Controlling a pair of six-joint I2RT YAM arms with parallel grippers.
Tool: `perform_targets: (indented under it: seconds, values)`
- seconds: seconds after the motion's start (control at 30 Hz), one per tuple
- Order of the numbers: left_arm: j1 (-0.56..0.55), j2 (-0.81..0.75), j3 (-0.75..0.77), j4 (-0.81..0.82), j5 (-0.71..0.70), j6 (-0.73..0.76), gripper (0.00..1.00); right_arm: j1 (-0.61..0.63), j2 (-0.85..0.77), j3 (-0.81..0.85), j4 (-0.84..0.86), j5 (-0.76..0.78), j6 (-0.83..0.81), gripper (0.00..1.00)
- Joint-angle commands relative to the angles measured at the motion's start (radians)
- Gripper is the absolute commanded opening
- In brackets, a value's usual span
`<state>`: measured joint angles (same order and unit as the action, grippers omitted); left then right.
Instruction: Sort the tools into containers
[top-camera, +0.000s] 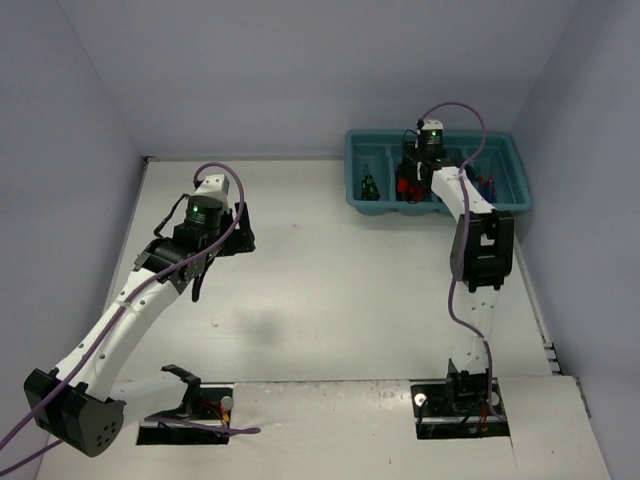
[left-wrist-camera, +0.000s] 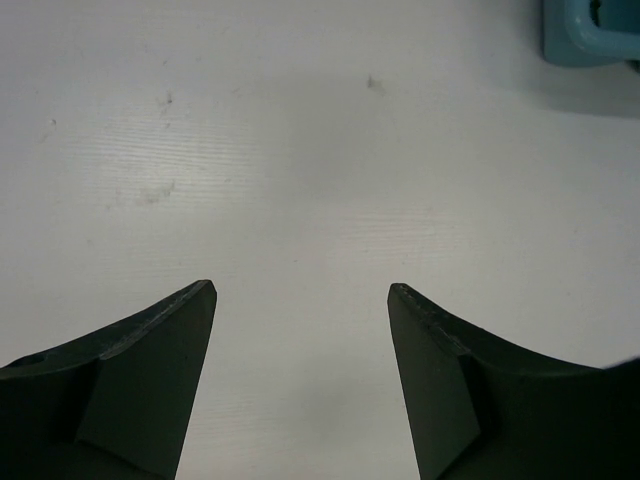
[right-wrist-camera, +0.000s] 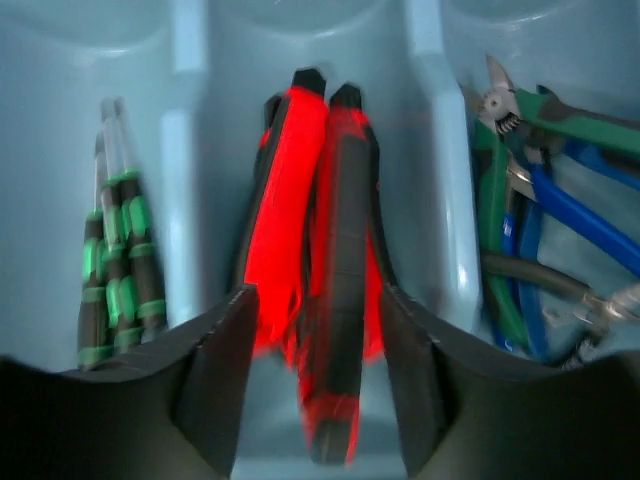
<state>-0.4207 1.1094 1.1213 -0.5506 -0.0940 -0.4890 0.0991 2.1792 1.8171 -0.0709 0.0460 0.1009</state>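
Observation:
The teal tray (top-camera: 520, 190) stands at the far right of the table. My right gripper (top-camera: 411, 186) hangs over its second compartment from the left. In the right wrist view my right gripper (right-wrist-camera: 318, 295) is open. A red-and-black utility knife (right-wrist-camera: 345, 300) lies blurred between the fingers, apart from both, beside another knife (right-wrist-camera: 285, 200). Green-handled screwdrivers (right-wrist-camera: 115, 280) fill the left compartment, and blue and green pliers (right-wrist-camera: 540, 200) the right one. My left gripper (top-camera: 243, 232) is open and empty over bare table (left-wrist-camera: 302, 290).
A corner of the tray (left-wrist-camera: 590, 30) shows at the top right of the left wrist view. Grey walls close the table at the back and both sides. The right arm stretches far out along the table's right side.

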Motion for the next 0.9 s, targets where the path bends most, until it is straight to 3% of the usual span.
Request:
perform_targets:
  seconds: [0.0,0.2,0.43,0.6,0.87]
  values:
    - [0.008,-0.046,0.041,-0.016,-0.01,0.058,0.67,0.003,-0.006,0.098,0.047,0.044,-0.005,0.59]
    - [0.011,-0.049,0.11,-0.032,-0.041,0.083,0.67,-0.001,-0.225,-0.021,0.048,0.043,-0.037,0.72]
    - [0.017,-0.043,0.175,-0.05,-0.064,0.094,0.68,-0.018,-0.654,-0.378,0.047,0.066,-0.044,0.82]
    - [0.023,-0.065,0.192,-0.086,-0.119,0.145,0.71,-0.02,-1.005,-0.598,0.04,0.109,-0.058,0.98]
    - [0.029,-0.142,0.129,-0.086,-0.251,0.152,0.71,-0.002,-1.451,-0.873,-0.043,0.161,0.033,1.0]
